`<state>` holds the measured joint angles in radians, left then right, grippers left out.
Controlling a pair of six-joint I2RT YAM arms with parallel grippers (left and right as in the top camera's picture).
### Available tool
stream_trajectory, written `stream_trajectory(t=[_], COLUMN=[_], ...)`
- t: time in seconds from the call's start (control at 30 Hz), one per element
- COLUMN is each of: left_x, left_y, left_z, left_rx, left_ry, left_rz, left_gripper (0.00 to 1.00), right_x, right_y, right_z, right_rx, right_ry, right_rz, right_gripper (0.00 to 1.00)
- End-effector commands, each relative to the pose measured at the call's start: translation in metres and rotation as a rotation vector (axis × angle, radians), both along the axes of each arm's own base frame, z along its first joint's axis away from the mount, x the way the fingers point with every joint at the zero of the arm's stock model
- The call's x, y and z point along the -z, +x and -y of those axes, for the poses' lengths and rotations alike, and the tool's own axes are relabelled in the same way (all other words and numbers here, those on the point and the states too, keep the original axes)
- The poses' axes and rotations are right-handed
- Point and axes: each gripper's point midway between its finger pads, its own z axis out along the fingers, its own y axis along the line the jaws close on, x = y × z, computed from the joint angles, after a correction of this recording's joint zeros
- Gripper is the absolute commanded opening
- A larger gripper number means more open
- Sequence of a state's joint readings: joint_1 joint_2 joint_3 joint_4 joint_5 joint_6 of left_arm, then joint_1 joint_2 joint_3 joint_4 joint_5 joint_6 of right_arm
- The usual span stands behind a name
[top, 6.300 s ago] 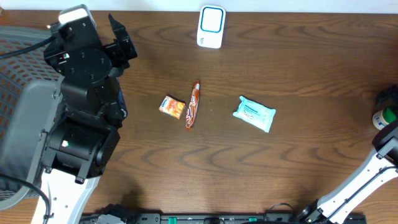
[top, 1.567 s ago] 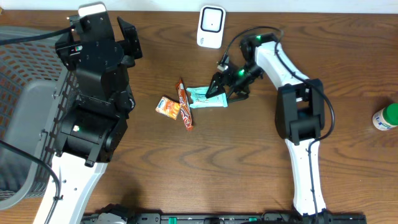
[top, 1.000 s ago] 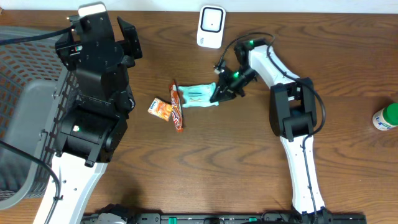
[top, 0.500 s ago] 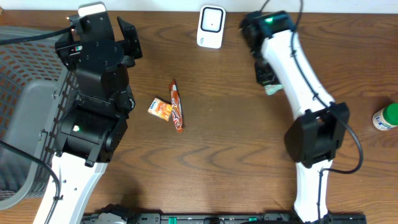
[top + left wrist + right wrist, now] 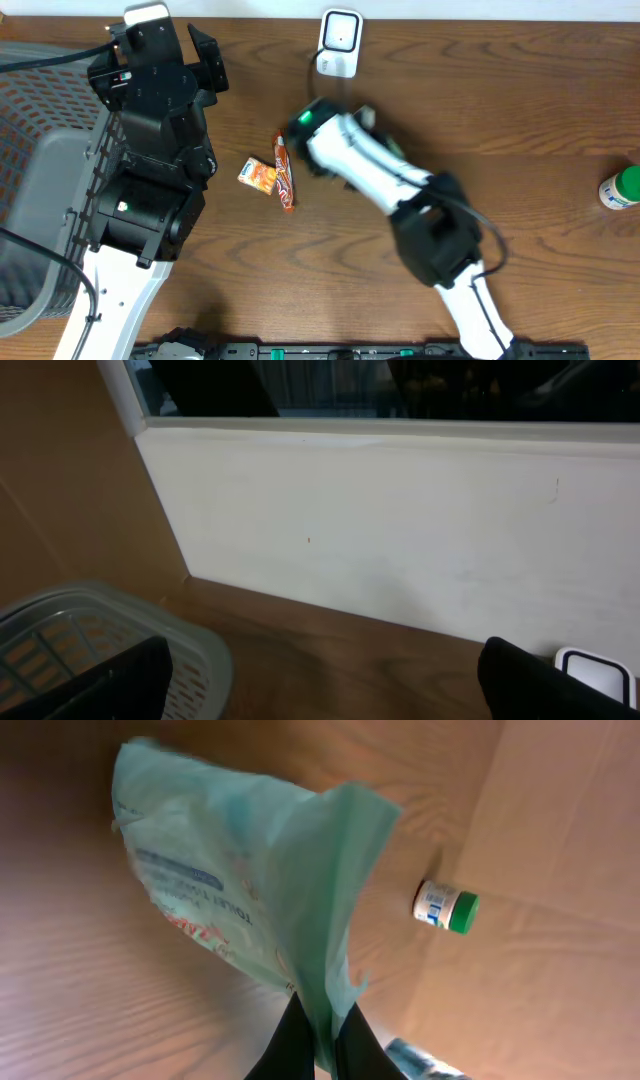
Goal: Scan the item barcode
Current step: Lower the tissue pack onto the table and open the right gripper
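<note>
1. Half a second back my right arm [image 5: 365, 170] stood to the right of the scanner [image 5: 340, 42]. It now lies across mid-table, its green-lit end close to the candy bar [image 5: 284, 172].
2. The candy bar and the orange snack packet [image 5: 259, 174] lie where they did then, touching each other. My left arm has not shifted.
3. The teal pack [image 5: 240, 890] lay flat on the table [image 5: 530, 110] a second ago. It is off the wood now and travels with my right arm.
4. Right gripper [image 5: 318, 1038]: jaws clenched tight on the pack's lower edge. The pack stands out from my fingers [image 5: 290, 1042] in a crumpled fold, printed face towards the wrist camera.
5. Left gripper [image 5: 320, 660]: jaws spread fully, nothing between them, touching nothing. They face the pale wall, with the basket [image 5: 90, 650] rim at lower left.
6. From overhead my right arm is motion-blurred and covers both its jaws and the pack.
7. The print on the pack is smeared, and I cannot pick out a barcode.
8. The left wrist view cuts the scanner down to one corner at the lower right edge.
9. The green-capped bottle [image 5: 446, 908] shows beyond the pack. Overhead, the frame's right edge clips it.
</note>
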<state>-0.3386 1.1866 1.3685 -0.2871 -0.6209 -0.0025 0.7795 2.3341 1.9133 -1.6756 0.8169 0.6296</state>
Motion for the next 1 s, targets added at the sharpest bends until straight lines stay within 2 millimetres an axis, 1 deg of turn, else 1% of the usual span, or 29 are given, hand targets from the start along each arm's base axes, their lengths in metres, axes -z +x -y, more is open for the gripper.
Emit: stream_trajectory(t=[0.0,0.1,0.2,0.23,0.3,0.33,0.37,0.4,0.43,0.47,0.57,0.6,0.7,0.77,0.83,0.87,0.93,0.97], left_x=[-0.001,-0.008,-0.023,-0.028,-0.036,-0.039,-0.043,-0.046,-0.049,-0.051,-0.056,-0.056,-0.056,-0.054,-0.052,-0.051,-0.050,-0.050], left_y=[-0.002,-0.003,-0.013,-0.018,-0.027,-0.031,-0.035,-0.039,-0.043,-0.046,-0.053,-0.053,-0.053,-0.052,-0.050,-0.050,-0.048,-0.048], left_z=[-0.004,-0.006,-0.024,-0.029,-0.035,-0.036,-0.038,-0.039,-0.040,-0.042,-0.044,-0.044,-0.044,-0.043,-0.043,-0.043,-0.042,-0.042], left_rx=[-0.020,-0.017,-0.123,-0.151,-0.178,-0.179,-0.179,-0.180,-0.181,-0.181,-0.182,-0.182,-0.182,-0.181,-0.181,-0.181,-0.180,-0.180], left_ry=[0.014,0.101,0.108,0.104,0.095,0.090,0.085,0.080,0.076,0.073,0.066,0.066,0.066,0.064,0.063,0.064,0.065,0.065], left_rz=[0.004,-0.004,0.043,0.060,0.085,0.094,0.107,0.117,0.126,0.133,0.147,0.148,0.147,0.140,0.136,0.134,0.130,0.129], left_gripper=[0.98,0.98,0.98,0.98,0.98,0.98,0.98,0.98,0.98,0.98,0.98,0.98,0.98,0.98,0.98,0.98,0.98,0.98], right_x=[0.020,0.040,0.051,0.052,0.053,0.053,0.054,0.056,0.058,0.059,0.059,0.058,0.047,0.036,0.019,0.010,-0.006,-0.014], right_y=[-0.014,-0.029,-0.038,-0.039,-0.042,-0.044,-0.047,-0.051,-0.056,-0.060,-0.070,-0.072,-0.073,-0.074,-0.074,-0.072,-0.067,-0.063], right_z=[-0.022,-0.044,-0.060,-0.063,-0.067,-0.068,-0.069,-0.071,-0.073,-0.074,-0.079,-0.081,-0.090,-0.100,-0.116,-0.122,-0.133,-0.137], right_rx=[-0.055,-0.103,-0.135,-0.140,-0.148,-0.151,-0.153,-0.153,-0.151,-0.141,-0.116,-0.105,-0.079,-0.070,-0.068,-0.076,-0.119,-0.150], right_ry=[-0.051,-0.047,-0.028,-0.020,-0.013,-0.014,-0.012,-0.006,0.002,0.018,0.069,0.090,0.199,0.297,0.446,0.516,0.665,0.747], right_rz=[0.021,-0.006,-0.005,-0.004,-0.005,-0.008,-0.023,-0.044,-0.066,-0.091,-0.164,-0.180,-0.239,-0.283,-0.339,-0.364,-0.425,-0.461], right_gripper=[0.01,0.01,0.01,0.06,0.31,0.40,0.57,0.68,0.76,0.80,0.86,0.86,0.86,0.86,0.86,0.89,0.98,0.99])
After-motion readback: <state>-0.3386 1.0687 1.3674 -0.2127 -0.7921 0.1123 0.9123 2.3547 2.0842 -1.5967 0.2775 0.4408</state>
